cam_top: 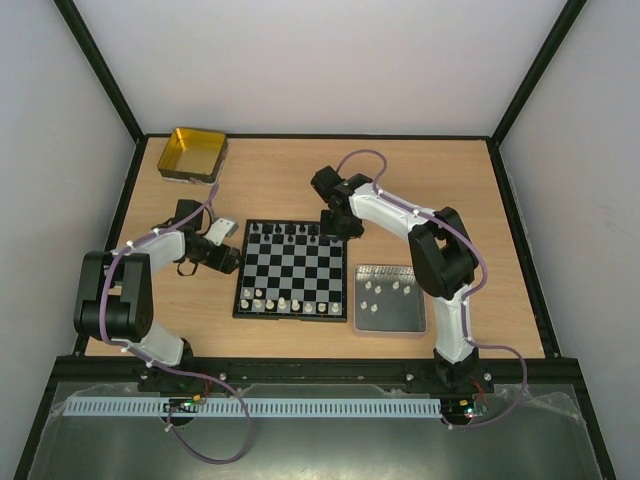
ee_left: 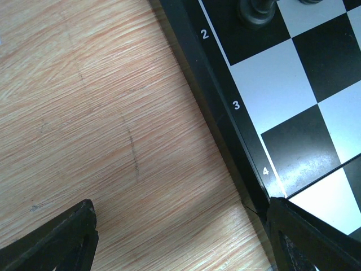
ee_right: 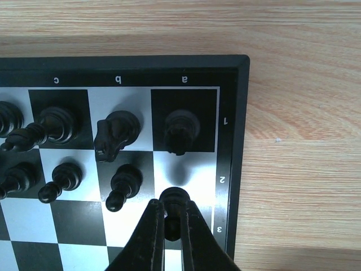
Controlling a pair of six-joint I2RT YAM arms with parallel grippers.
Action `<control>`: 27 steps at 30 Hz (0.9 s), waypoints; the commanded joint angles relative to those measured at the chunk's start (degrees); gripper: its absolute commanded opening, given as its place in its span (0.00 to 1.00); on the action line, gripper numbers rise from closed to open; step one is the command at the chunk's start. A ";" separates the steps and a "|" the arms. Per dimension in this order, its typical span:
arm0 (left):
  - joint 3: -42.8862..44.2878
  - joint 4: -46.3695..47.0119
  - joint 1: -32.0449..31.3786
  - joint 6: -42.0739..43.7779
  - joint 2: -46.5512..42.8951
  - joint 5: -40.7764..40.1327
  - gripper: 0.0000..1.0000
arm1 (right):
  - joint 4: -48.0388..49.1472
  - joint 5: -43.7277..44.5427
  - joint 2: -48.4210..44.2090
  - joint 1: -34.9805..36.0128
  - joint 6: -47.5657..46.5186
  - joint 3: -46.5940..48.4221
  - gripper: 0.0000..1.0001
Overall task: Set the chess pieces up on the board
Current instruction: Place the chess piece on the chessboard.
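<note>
- Right jaws: clamped on a black pawn (ee_right: 174, 204), over the a-file second-rank square. That's the corner of the board (cam_top: 292, 270) facing the bench's far right corner. Can't tell if the pawn's base is on the square yet.
- Left jaws: apart, holding nothing, low over bare bench (ee_left: 113, 113) just beside the board's left border.
- The board sits mid-bench, black side toward the far edge and white side toward the near edge.
- Black, from the right wrist view: rook (ee_right: 181, 131) and knight (ee_right: 115, 134) stand in the back rank, with more pieces beyond them. The b pawn (ee_right: 124, 185) and c pawn (ee_right: 61, 180) stand in front. The rest of that end is cut off, and overhead it's too small to count.
- White: the near row (cam_top: 290, 305) looks filled across. Only a couple of pieces show in front of it, at the left end.
- The grey tray (cam_top: 400, 320), right of the board toward the near edge, holds several loose white pieces (cam_top: 378, 287).
- My read: black is close to complete once this pawn is down. Most of what's left is white pawns, tray to second rank.
</note>
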 commanded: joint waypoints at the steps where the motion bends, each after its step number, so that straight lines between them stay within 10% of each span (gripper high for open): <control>1: -0.65 -0.87 0.29 0.51 -1.01 0.62 0.82 | -0.45 1.52 0.76 -0.41 -0.73 1.14 0.04; 27: -0.66 -0.81 0.37 0.60 -1.25 0.84 0.82 | 0.63 2.03 2.06 -0.95 -0.73 0.63 0.10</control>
